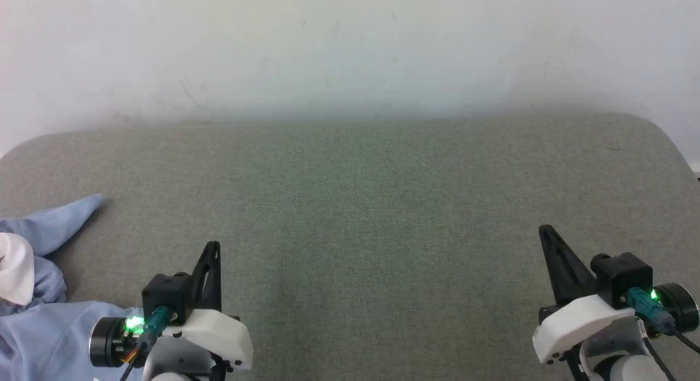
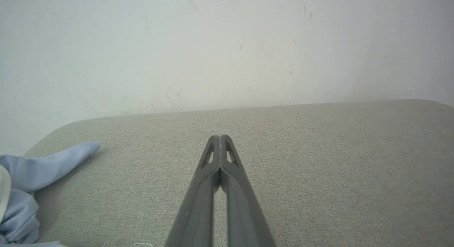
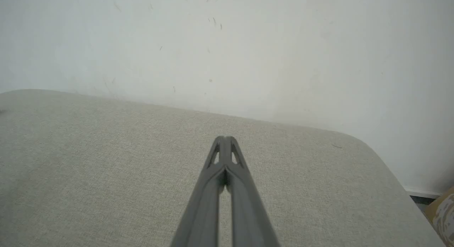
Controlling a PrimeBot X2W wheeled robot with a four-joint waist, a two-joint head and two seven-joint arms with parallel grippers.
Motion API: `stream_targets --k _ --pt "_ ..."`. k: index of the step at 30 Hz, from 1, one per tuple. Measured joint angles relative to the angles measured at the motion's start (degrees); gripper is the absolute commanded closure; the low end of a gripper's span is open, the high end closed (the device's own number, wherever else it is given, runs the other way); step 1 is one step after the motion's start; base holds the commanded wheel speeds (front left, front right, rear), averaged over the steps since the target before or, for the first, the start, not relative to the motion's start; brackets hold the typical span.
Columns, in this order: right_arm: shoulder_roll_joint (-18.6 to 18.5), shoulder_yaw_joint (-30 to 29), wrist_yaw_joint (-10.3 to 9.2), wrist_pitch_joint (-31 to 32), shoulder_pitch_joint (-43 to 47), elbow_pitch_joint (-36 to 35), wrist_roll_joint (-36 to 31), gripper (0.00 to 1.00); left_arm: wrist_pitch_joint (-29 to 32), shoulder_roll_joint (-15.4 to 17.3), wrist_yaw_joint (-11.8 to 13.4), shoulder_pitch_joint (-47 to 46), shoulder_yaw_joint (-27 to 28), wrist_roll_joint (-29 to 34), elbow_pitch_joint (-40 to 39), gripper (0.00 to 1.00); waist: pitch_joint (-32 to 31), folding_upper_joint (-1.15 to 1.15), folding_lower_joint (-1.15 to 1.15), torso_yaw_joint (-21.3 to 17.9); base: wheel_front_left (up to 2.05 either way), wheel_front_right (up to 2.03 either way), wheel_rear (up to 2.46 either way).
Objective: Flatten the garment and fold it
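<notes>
Hovering with my left tool (image 1: 213, 248) and right tool (image 1: 544, 231) both pinched together, empty; garment (image 1: 38, 321) bunched at 8 o'clock on worktop (image 1: 383, 206), partly off-frame. Risk: grabbing blind catches several layers, or drags it off the edge.

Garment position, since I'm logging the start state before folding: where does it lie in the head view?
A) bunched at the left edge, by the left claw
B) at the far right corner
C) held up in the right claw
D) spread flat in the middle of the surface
A: the garment lies crumpled at the left edge of the grey surface, beside the left claw, whose fingers are closed on nothing.
</notes>
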Motion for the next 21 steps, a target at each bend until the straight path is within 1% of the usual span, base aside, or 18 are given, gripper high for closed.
stream_targets --k 21 --pt "0.0 0.01 0.0 0.0 0.0 0.0 0.0 1.0 0.0 0.0 0.0 0.0 0.0 0.0 0.0 1.0 0.0 0.0 0.0 0.0 0.0 0.0 0.0"
